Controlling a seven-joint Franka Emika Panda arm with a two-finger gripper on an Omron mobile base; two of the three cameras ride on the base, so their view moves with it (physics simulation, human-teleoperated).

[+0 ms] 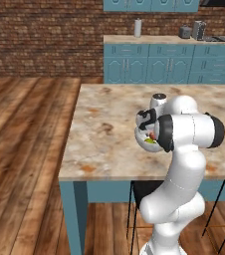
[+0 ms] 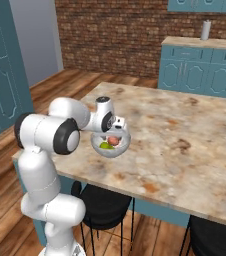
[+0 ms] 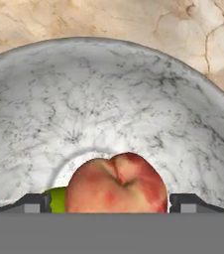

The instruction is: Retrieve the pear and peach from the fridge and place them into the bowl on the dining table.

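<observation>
- The bowl (image 2: 112, 144) is seen standing on the beige marbled counter (image 2: 185, 135), near the edge closest to the robot.
- The peach (image 3: 116, 184) is seen lying inside the bowl, on its floor, in the hand view; it is also made out as an orange-red spot in the bowl in the right base view.
- The pear (image 2: 105, 145) is found in the bowl just beside the peach; in the hand view only a green sliver of it is shown at the peach's left side.
- The gripper (image 3: 109, 201) is held directly over the bowl, its fingertips (image 3: 32, 203) standing wide apart on either side of the peach; no contact between the tips and the fruit can be made out, so the peach is judged to be released.
- Both fruits are thus judged to be delivered, and the placing part of the task appears done.
- What is judged to be left is only the lifting of the gripper clear of the bowl, without the fruit or the rim being knocked.
</observation>
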